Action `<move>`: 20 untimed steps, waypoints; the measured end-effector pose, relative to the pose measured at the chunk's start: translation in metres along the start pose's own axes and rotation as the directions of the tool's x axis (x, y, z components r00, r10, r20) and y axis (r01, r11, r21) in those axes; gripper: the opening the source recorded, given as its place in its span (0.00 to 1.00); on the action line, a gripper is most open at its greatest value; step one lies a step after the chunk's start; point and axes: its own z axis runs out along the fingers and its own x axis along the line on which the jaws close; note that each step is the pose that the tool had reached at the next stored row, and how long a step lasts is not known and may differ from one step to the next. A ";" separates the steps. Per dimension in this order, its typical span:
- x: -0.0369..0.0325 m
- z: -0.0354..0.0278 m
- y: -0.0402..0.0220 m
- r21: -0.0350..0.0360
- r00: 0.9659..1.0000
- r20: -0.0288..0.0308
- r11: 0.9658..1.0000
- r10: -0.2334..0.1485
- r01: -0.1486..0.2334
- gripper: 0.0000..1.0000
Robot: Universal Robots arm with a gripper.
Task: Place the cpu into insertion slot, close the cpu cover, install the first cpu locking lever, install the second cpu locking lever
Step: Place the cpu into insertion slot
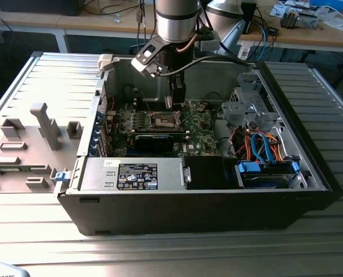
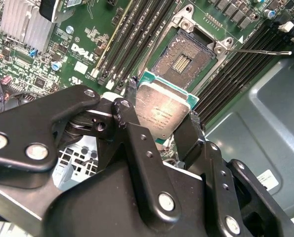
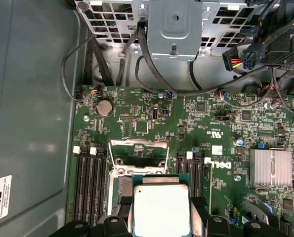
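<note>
1. The black pincer (image 2: 158, 122) pinches the cpu (image 2: 162, 112), with its two fingers (image 2: 127, 121) pressed against opposite edges of the chip.
2. The cpu is a flat square with a dull, smudged silver lid on a green-edged base. It hangs in the air just beside and above the slot (image 2: 183, 59) and is not seated.
3. The slot lies bare. It is a dark square contact field with a paler patch in the middle, inside a grey metal rim with screws at the corners.
4. In the first wrist view the cover (image 3: 139, 144), a thin silver frame with a cut-out window, is tipped back clear of the slot.
5. A thin wire lever (image 2: 258, 51) juts from one corner of the rim, across long black memory slots (image 2: 132, 37).
6. The green board (image 1: 201, 137) sits inside an open dark case (image 1: 217, 213). The case also holds a finned silver heatsink (image 3: 270, 168), a perforated metal cage (image 3: 174, 24), and orange and blue cables (image 1: 262, 141).
7. The case rests on a ribbed grey metal bench (image 1: 327, 98).
</note>
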 end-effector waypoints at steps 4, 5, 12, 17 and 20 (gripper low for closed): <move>0.0001 0.0005 -0.0010 0.000 1.000 0.000 1.000 0.000 0.000 0.55; 0.0001 0.0005 -0.0010 0.000 1.000 0.000 1.000 0.000 0.000 0.55; 0.0001 0.0009 -0.0020 0.000 1.000 0.000 1.000 0.000 0.000 0.55; 0.0002 0.0012 -0.0031 0.000 1.000 0.000 1.000 0.000 0.000 0.55; 0.0002 0.0013 -0.0035 0.000 1.000 0.000 1.000 0.000 0.000 0.55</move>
